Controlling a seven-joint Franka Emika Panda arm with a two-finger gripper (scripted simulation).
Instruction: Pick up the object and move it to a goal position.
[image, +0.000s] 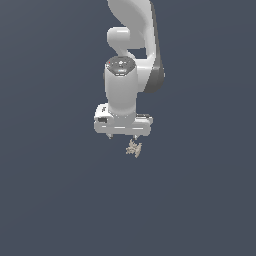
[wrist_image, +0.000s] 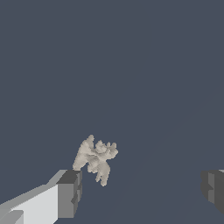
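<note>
A flat, uniform dark slate-blue ground (image: 45, 200) is seen filling both views, with no edges, walls or markings to be made out.

The white, glossy, jointed robot arm (image: 131, 30) is shown entering from the top centre of the exterior view and pointing straight down, its wrist cylinder vertical. The white end effector with dark grey fingertips (image: 122, 136) is held just above the centre of that frame.

The tiny beige-tan spiky irregular object (image: 133, 148) is placed just below the end effector and slightly toward the exterior view's right. In the wrist view, the object (wrist_image: 96, 159) is seen close beside one dark fingertip (wrist_image: 70, 192), not gripped. The jaws are spread wide, with nothing held.
</note>
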